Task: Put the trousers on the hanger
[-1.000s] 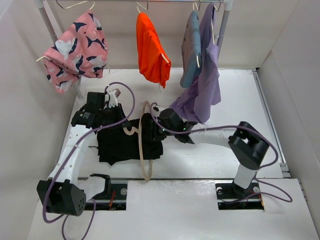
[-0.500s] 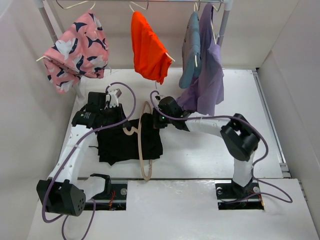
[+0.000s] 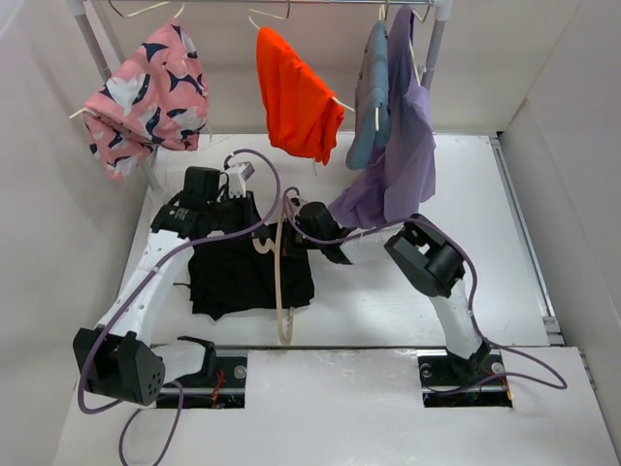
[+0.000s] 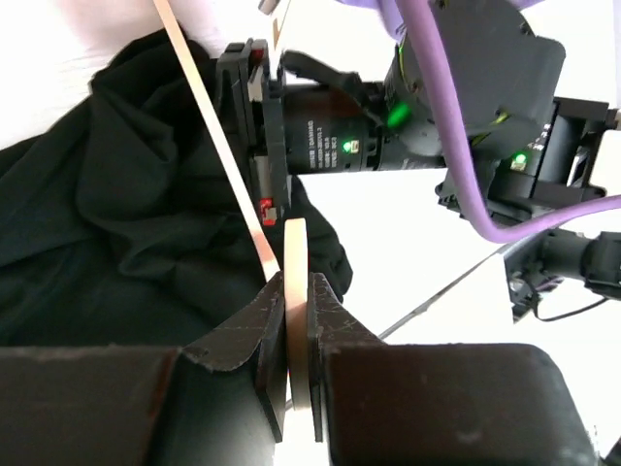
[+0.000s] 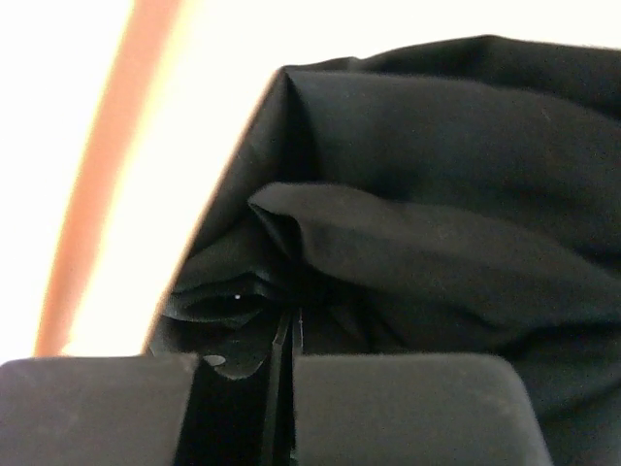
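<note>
The black trousers point(image 3: 243, 277) lie crumpled on the white table left of centre. The beige hanger point(image 3: 282, 291) stands on edge along their right side, with its hook point(image 3: 260, 247) over the fabric. My left gripper point(image 3: 248, 223) is shut on the hanger near the hook. In the left wrist view the jaws point(image 4: 294, 282) clamp the hanger's flat beige strip point(image 4: 296, 252) above the trousers point(image 4: 116, 223). My right gripper point(image 3: 293, 233) is shut on a fold of the trousers at their upper right corner. In the right wrist view its jaws point(image 5: 288, 325) pinch black fabric point(image 5: 437, 194), with the hanger point(image 5: 97, 194) blurred at left.
A clothes rack at the back carries a pink patterned garment point(image 3: 146, 87), an orange garment point(image 3: 296, 92), a grey-blue garment point(image 3: 369, 97) and a purple garment point(image 3: 403, 155) that hangs down close to my right arm. White walls enclose the table on both sides.
My right arm has folded and lowered its gripper and shut it on the trousers' corner. My left gripper has shifted back and right with the hanger. The orange garment has swung.
</note>
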